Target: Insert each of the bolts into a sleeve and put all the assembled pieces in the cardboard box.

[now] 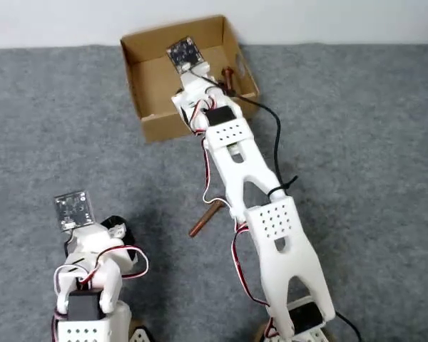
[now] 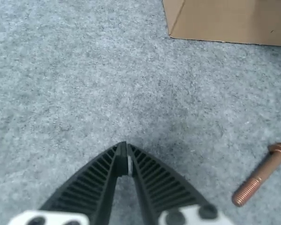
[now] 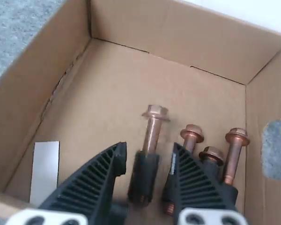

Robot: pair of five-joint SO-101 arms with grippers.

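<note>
Inside the cardboard box point(image 3: 187, 42), three sleeved bolts point(image 3: 234, 152) lie by one wall and a fourth piece point(image 3: 143, 180) between the parted jaws of the right tool point(image 3: 150, 149); one bare bolt point(image 2: 260, 176) lies on the worktop point(image 2: 61, 70) near the closed left tool point(image 2: 127, 157).

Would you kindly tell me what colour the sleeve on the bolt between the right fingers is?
The sleeve is black, clearest in the right wrist view.

loc: robot lab bench | evid: grey carpet mat point(image 1: 371, 142), white wall point(image 1: 57, 21)
</note>
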